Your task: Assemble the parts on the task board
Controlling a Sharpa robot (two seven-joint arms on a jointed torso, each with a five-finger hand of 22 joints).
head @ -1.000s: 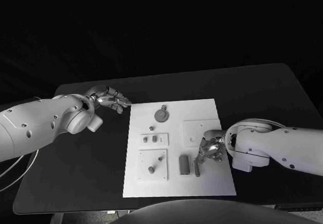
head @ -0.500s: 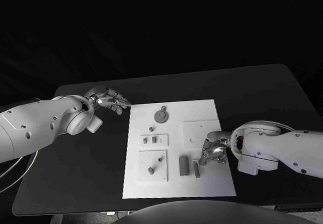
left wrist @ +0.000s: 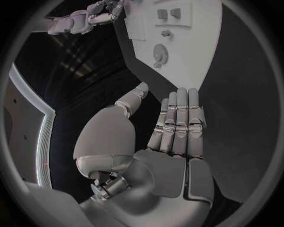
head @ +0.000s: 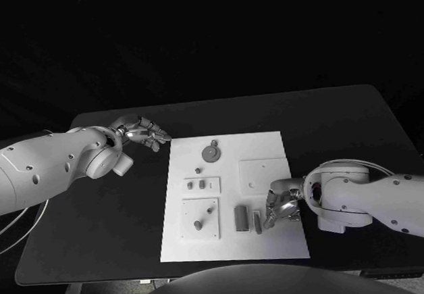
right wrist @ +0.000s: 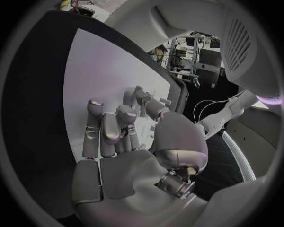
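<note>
The black table (head: 347,131) carries the task board (head: 267,241) at its middle. From above, the board shows a disc-shaped part (head: 211,151) at its far end and two upright bar-shaped parts (head: 241,218) near its front edge — the wrist cameras reveal far less of these.

The right hand (head: 282,206) rests over the board's right side, fingers curled down beside the thinner bar (head: 257,221); it does not grasp that bar, which still sits on the board.

The left hand (head: 143,133) hovers over bare table off the board's far left corner — released, fingers straight and together in its wrist view (left wrist: 177,127), holding nothing.
</note>
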